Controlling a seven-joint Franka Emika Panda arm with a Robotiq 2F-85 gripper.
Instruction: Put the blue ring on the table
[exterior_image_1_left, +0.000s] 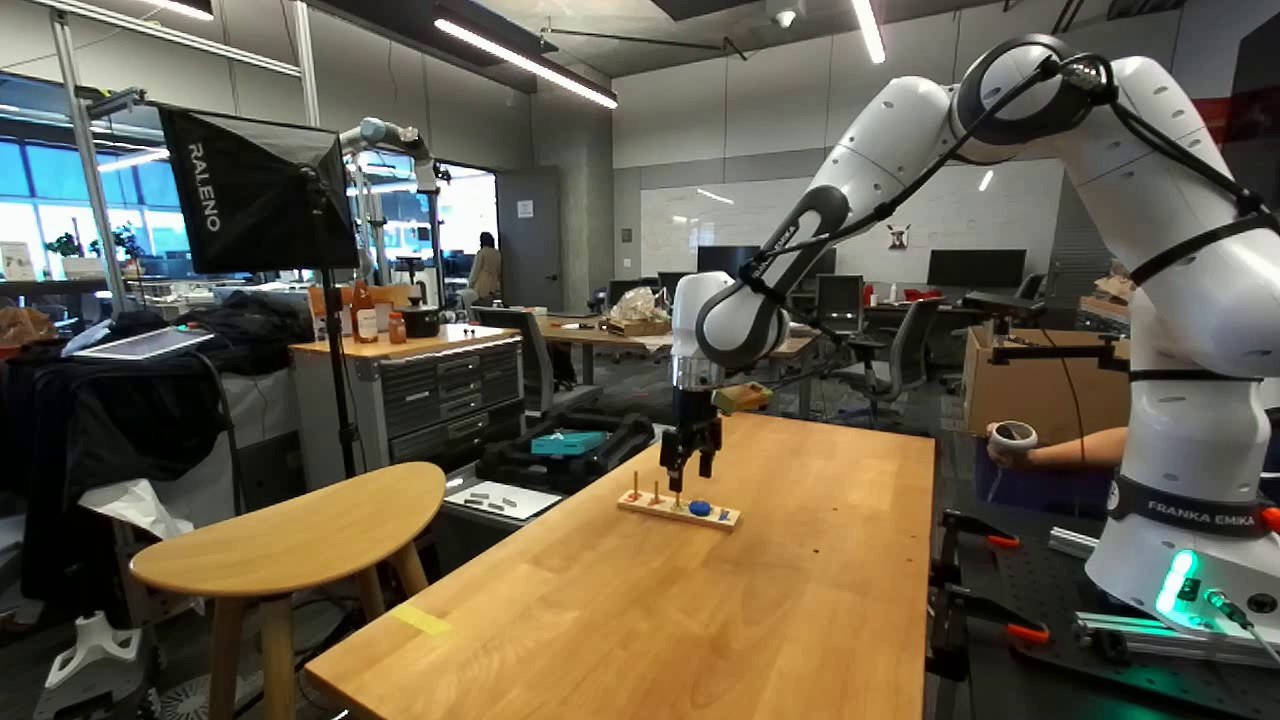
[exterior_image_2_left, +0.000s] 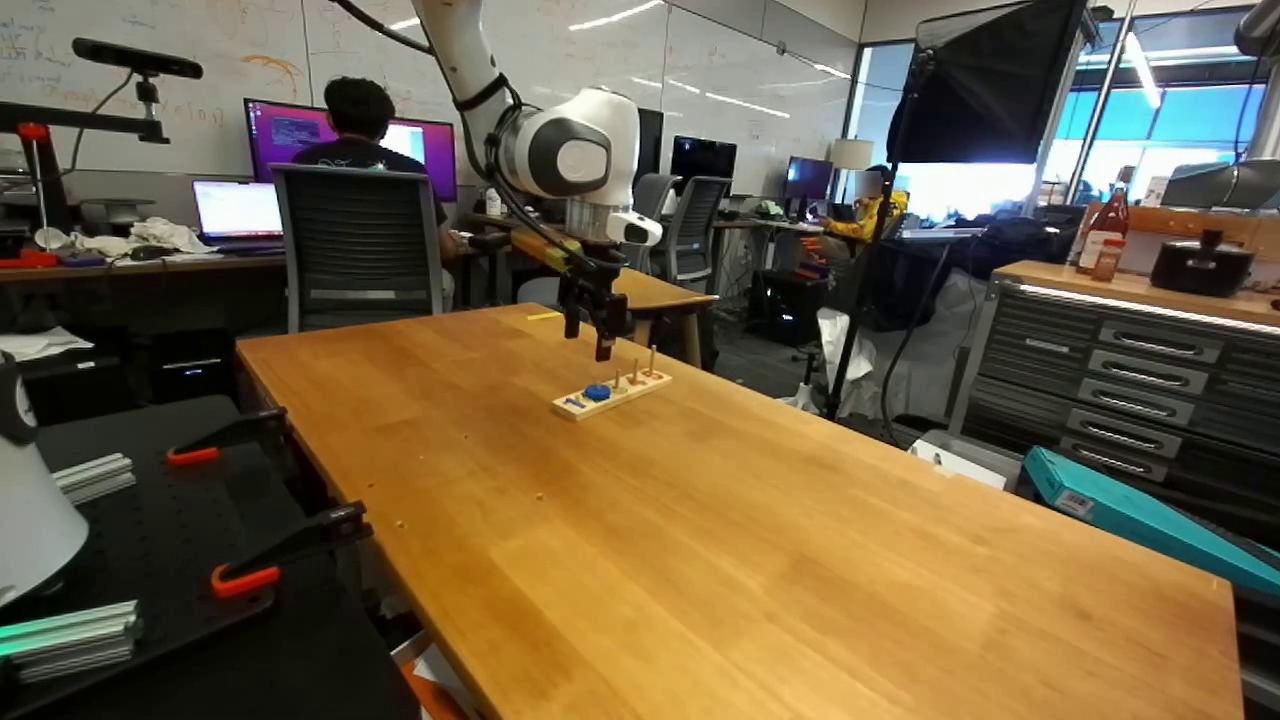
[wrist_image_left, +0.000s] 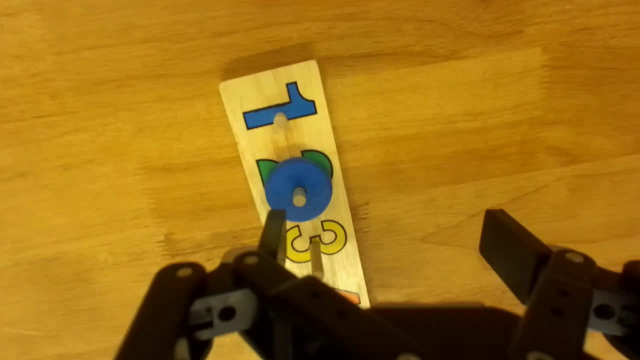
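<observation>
Hanging above the tabletop (exterior_image_1_left: 800, 600), the hand (wrist_image_left: 384, 220) points downward with its two fingers (wrist_image_left: 510, 245) spread wide, and the tabletop shows between them in the wrist view. The blue ring (wrist_image_left: 317, 192) sits just left of centre in that view, threaded on a small pale stand (wrist_image_left: 337, 204): a peg (wrist_image_left: 299, 197) rises through its hole, and a green figure (wrist_image_left: 325, 161) is partly covered beneath it. Higher in the frame, a blue one (wrist_image_left: 262, 117) is printed on the stand, with a peg of its own; lower down comes a yellow three (wrist_image_left: 341, 239), partly behind a finger (wrist_image_left: 273, 235) near the middle of the frame. That finger overlaps the ring's bottom edge there, but in an exterior view a gap shows between the fingertips (exterior_image_2_left: 604, 352) and the ring. The stand lies flat on the tabletop near a long edge, around the middle of both exterior views. In an exterior view, the white arm (exterior_image_1_left: 880, 130) bends down from the upper right, yellow tape (exterior_image_1_left: 422, 620) marks the tabletop at lower left, and a black lamp (exterior_image_1_left: 260, 190) stands at upper left, above an oval table (exterior_image_1_left: 290, 530). In an exterior view, a person (exterior_image_2_left: 358, 120) sits, back turned, before a purple screen (exterior_image_2_left: 278, 125) at upper left.
</observation>
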